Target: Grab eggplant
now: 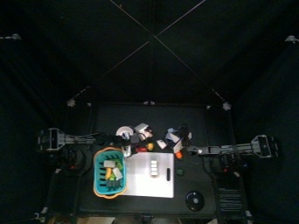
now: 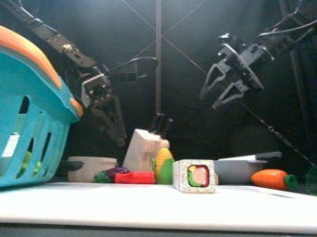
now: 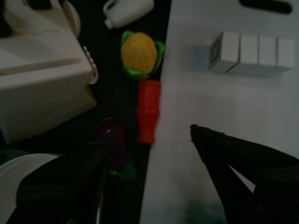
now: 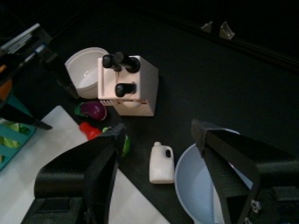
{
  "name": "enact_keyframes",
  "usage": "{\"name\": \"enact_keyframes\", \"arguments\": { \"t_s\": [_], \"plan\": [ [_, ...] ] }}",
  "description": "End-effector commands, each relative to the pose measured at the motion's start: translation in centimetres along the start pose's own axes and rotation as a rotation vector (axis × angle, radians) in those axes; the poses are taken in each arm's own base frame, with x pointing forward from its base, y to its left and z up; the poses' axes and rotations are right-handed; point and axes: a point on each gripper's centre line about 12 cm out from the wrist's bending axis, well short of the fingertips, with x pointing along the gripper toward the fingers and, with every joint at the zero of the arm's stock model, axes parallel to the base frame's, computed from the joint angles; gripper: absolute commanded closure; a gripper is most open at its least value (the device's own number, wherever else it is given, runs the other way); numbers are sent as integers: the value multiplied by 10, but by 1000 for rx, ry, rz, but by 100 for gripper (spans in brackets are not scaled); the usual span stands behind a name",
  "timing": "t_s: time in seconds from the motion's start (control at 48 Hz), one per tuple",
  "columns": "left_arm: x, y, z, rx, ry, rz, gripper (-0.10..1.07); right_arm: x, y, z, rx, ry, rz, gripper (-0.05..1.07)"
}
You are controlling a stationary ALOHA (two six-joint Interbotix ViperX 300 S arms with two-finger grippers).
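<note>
The eggplant (image 3: pixel 114 134) is small and dark purple. It lies on the black table beside a red pepper (image 3: pixel 149 109) and a corn cob (image 3: pixel 139 51), close to the knife block (image 3: pixel 41 70). It also shows in the right wrist view (image 4: pixel 91 109) and low in the front view (image 2: pixel 118 172). My left gripper (image 3: pixel 152 140) is open above the eggplant, with one jaw over it; it is raised in the front view (image 2: pixel 96 88). My right gripper (image 4: pixel 158 136) is open and empty, high above the table (image 2: pixel 229 79).
A teal and orange basket (image 2: pixel 31 111) stands front left. A white cutting board (image 1: pixel 152 171) holds a sushi roll (image 2: pixel 195 176) in white pieces (image 3: pixel 251 52). A carrot (image 2: pixel 269 179), a milk bottle (image 4: pixel 162 162), a white bowl (image 4: pixel 84 66) and a grey plate (image 4: pixel 222 179) lie around.
</note>
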Motion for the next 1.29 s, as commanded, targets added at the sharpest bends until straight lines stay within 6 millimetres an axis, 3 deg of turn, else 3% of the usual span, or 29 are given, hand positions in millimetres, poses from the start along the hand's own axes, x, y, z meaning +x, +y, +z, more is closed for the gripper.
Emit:
{"name": "enact_keyframes", "arguments": {
  "t_s": [0.0, 0.625, 1.271],
  "plan": [
    [1, 8, 7, 17, -11, 23, -3, -4, 2, 6, 8, -18, 13, 9],
    [27, 20, -8, 154, 87, 61, -3, -2, 0, 1, 4, -3, 4, 9],
    [34, 19, -13, 216, 147, 58, 3, -1, 0, 1, 5, -2, 3, 9]
  ]
}}
